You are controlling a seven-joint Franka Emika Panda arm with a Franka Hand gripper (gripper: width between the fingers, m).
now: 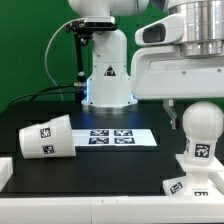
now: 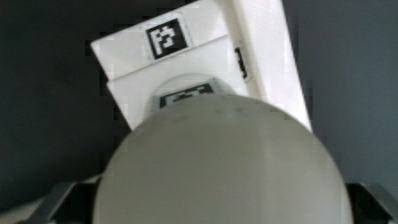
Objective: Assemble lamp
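The rounded bulb (image 1: pixel 200 128) stands upright with its tagged neck in the boxy base (image 1: pixel 190 186) at the exterior view's lower right. My gripper (image 1: pixel 195 108) hangs just over the bulb's top, and one finger (image 1: pixel 170 106) shows against its side. In the wrist view the bulb (image 2: pixel 214 160) fills the space between my fingers, with the tagged base (image 2: pixel 143 60) beyond it. The gripper (image 2: pixel 217 205) is closed on the bulb, its fingers dark at the two corners and against the bulb. The conical shade (image 1: pixel 45 137) lies on its side at the exterior view's left.
The marker board (image 1: pixel 112 138) lies flat on the black table between the shade and the bulb. The robot's own pedestal (image 1: pixel 107 75) stands behind it. A white edge piece (image 1: pixel 5 175) sits at the exterior view's lower left.
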